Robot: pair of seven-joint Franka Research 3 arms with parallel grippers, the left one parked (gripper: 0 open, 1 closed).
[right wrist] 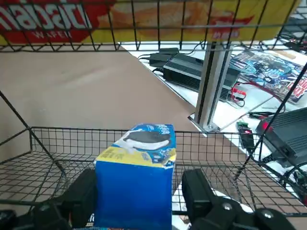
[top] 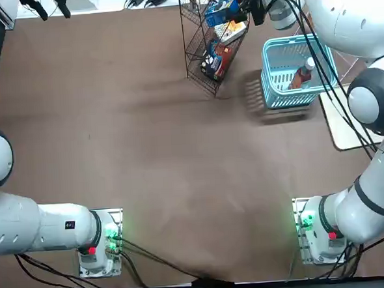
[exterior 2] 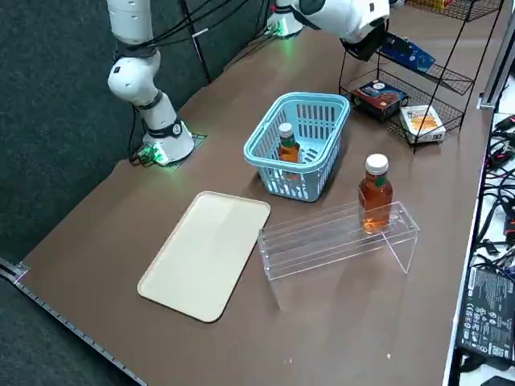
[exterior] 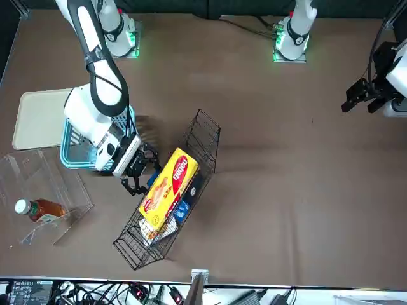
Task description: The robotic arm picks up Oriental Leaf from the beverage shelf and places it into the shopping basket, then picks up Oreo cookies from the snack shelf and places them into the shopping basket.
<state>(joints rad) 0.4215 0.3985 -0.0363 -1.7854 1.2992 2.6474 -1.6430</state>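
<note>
basket of light blue slotted plastic (exterior 2: 299,145), in which a clear bottle of orange-brown tea with a white cap (exterior 2: 289,145) is held. bright blue rectangular snack pack (right wrist: 135,177) is flanked by the separated fingers of the right gripper (right wrist: 139,201), inside the black wire tiered rack (right wrist: 72,143); a yellow wafer box (exterior: 169,189) is carried on its upper tier.

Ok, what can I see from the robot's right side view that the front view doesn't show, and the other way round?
Only the right side view shows the tea bottle inside the shopping basket; the arm hides that spot in front.

Only the front view shows the whole yellow Nabati pack on the snack shelf.

Both show the cream tray, the clear rack with another tea bottle, and the right gripper at the snack shelf.
</note>
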